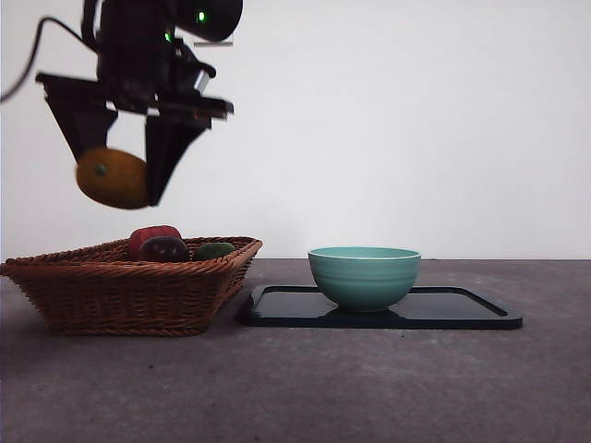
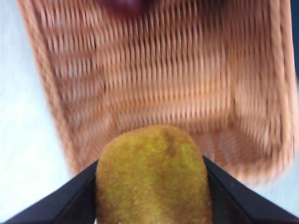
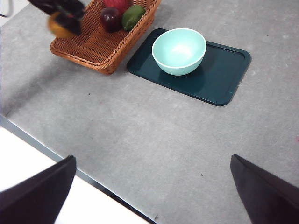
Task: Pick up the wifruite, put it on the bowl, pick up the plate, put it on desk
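The left gripper (image 1: 115,175) was seen raised above the near-left end of the wicker basket (image 1: 129,281), its two black jaws clamped on the wifruite (image 1: 112,178). The fruit was held between the jaw tips, one jaw pressed to each flank, with its rounded end jutting out beyond them. In the left wrist view the wifruite (image 2: 153,175) was shown as a plump oval with a dull, fuzzy, olive-yellow skin tinged with brown, hanging clear of the basket's bare woven floor (image 2: 163,84).

The basket was made of brown wicker, shallow and roughly rectangular, with sloping sides. Three fruits were left at its far end: a red apple (image 1: 153,236), a dark purple-red fruit (image 1: 164,248) and a green fruit (image 1: 214,250), all smooth-skinned and rounded.

Just beside the basket, on the side away from the gripper, a flat dark rectangular tray (image 1: 462,309) with rounded corners and a low rim was laid on the desk (image 1: 369,388). The bowl (image 1: 364,277), a light teal-green ceramic vessel with faint horizontal ridges round its outside, was stood on the end of the tray nearer the basket. The desk was shown as a matte grey-brown surface, lightly speckled.

The right gripper (image 3: 154,196) was held well back from the basket over the desk's edge, its jaws spread wide apart and nothing between them.
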You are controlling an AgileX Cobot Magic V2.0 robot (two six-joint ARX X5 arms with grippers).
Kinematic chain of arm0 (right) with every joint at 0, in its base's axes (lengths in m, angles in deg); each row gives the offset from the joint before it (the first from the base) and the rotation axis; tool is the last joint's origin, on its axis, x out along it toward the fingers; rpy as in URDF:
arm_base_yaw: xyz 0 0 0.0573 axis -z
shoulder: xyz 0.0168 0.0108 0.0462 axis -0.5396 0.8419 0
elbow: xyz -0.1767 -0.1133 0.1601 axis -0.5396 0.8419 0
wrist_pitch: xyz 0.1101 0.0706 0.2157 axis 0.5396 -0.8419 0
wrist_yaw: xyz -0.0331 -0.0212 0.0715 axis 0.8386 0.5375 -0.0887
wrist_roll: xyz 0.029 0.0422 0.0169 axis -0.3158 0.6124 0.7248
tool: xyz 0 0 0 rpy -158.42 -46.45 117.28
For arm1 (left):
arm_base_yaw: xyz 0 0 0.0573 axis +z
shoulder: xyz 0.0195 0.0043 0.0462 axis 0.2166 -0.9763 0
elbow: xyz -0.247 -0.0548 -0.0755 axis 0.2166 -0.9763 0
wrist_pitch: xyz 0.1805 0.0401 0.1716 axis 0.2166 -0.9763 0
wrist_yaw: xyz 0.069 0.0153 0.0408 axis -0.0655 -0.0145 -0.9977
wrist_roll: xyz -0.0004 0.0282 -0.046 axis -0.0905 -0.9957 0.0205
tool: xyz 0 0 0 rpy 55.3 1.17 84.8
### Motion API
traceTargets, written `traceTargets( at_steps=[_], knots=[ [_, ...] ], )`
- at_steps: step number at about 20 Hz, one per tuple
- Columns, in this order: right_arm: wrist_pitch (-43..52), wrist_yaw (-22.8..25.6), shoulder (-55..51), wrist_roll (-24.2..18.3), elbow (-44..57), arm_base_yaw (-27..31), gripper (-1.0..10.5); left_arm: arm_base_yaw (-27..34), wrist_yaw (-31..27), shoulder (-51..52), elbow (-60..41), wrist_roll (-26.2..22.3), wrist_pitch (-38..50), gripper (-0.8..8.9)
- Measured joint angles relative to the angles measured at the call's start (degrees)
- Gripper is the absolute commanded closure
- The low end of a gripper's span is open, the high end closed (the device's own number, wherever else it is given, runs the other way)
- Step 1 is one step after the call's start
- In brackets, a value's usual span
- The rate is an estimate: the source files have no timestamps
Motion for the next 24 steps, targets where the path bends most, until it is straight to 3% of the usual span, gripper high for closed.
traceTargets(
  at_steps=[8,13,24],
  knots=[
    [0.52,0.39,0.00,0.00,0.00,0.00,4.0,4.33,2.51,0.09,-9.09,2.84,16.24,5.73],
    [2.38,0.39,0.00,0.00,0.00,0.00,4.0,4.68,4.04,0.09,-12.59,2.95,21.62,5.73],
    [2.45,0.39,0.00,0.00,0.00,0.00,4.0,4.83,8.35,-4.46,-13.14,2.25,23.12,5.65]
  ],
)
